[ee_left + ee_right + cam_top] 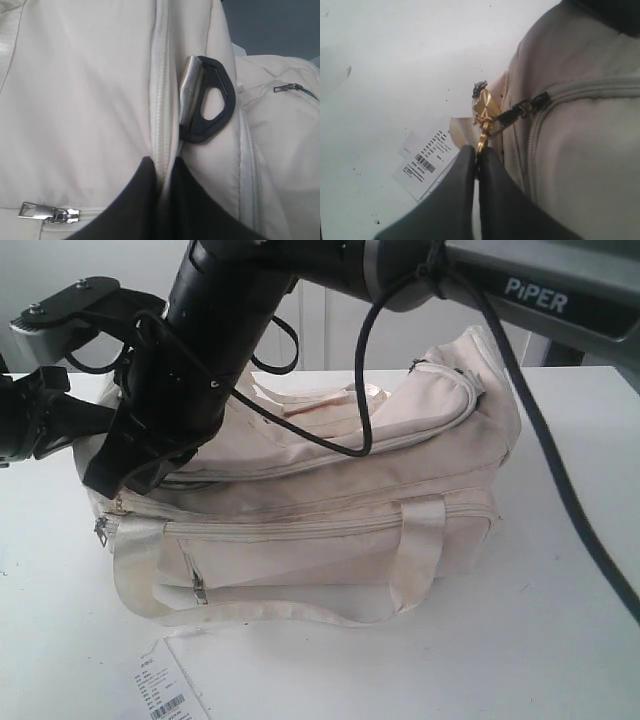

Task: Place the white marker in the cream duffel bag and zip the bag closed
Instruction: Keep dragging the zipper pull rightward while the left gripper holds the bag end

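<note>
The cream duffel bag (330, 530) sits on the white tabletop (560, 640), slumped and creased, so I judge it light and limp: soft cloth that gives under a pull rather than resisting it. The white marker shows in no view (probably inside the bag, though nothing confirms it). The right gripper (479, 150) has its fingers (462, 175) pressed together on the gold charm (484, 107), which hangs from the dark zipper slider (527, 106) at the bag's end, near the paper tag (426, 162). That charm looks small, hard and smooth, so it may slip; a firm pinch close to the slider seems wise. The left gripper (161, 165) is clamped on a fold of cloth along a zip seam beside a black buckle (212, 100). This is a sensible anchor, since slack fabric would bunch ahead of the slider.
</note>
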You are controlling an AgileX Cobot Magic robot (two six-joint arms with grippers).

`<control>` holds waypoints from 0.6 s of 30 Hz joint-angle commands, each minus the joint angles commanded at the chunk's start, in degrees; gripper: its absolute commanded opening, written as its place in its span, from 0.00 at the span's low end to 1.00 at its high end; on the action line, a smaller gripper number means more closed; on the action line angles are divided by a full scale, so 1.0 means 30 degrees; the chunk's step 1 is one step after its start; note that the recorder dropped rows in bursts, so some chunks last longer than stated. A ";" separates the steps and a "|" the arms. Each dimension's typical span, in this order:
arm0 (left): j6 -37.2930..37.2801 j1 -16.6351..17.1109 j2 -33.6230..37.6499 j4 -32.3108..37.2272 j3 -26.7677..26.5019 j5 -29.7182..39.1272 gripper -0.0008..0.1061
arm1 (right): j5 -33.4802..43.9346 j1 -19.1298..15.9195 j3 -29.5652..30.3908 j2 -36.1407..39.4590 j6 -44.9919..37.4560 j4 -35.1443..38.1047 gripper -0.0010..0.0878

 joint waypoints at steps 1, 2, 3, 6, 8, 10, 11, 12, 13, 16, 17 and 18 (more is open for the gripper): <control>0.0000 0.0000 0.0000 0.0000 0.0000 0.0000 0.01 | 0.0000 0.0000 0.0000 0.0000 0.0000 0.0000 0.01; 0.0000 0.0000 0.0000 0.0000 0.0000 0.0000 0.01 | 0.0000 0.0000 0.0000 0.0000 0.0140 -0.0005 0.01; 0.0000 0.0000 0.0000 0.0000 0.0000 0.0000 0.01 | 0.0000 0.0000 0.0000 -0.0035 0.0310 -0.0039 0.01; 0.0000 0.0000 0.0000 0.0000 0.0000 0.0000 0.01 | 0.0000 0.0000 0.0210 -0.0155 0.0406 -0.0076 0.01; 0.0000 0.0000 0.0000 0.0000 0.0000 0.0000 0.01 | 0.0000 0.0000 0.0532 -0.0349 0.0406 -0.0305 0.01; 0.0000 0.0000 0.0000 0.0000 0.0000 0.0000 0.01 | 0.0000 0.0000 0.0919 -0.0620 0.0406 -0.0757 0.01; 0.0000 0.0000 0.0000 0.0000 0.0000 0.0000 0.01 | 0.0000 0.0000 0.1069 -0.0726 0.0406 -0.0999 0.01; 0.0000 0.0000 0.0000 0.0000 0.0000 0.0000 0.01 | 0.0000 0.0000 0.1220 -0.0782 0.0441 -0.1234 0.01; 0.0000 0.0000 0.0000 -0.0039 0.0000 0.0000 0.01 | 0.0000 0.0000 0.1302 -0.0871 0.0441 -0.1319 0.01; 0.0000 0.0000 0.0000 -0.0039 0.0000 0.0000 0.01 | 0.0000 0.0000 0.1306 -0.0947 0.0687 -0.1416 0.01; 0.0000 0.0000 0.0000 -0.0039 0.0000 0.0000 0.01 | 0.0000 0.0000 0.1306 -0.0965 0.0787 -0.1416 0.01; 0.0000 0.0000 0.0000 -0.0039 0.0000 0.0000 0.01 | 0.0000 0.0000 0.1306 -0.0965 0.0787 -0.1416 0.01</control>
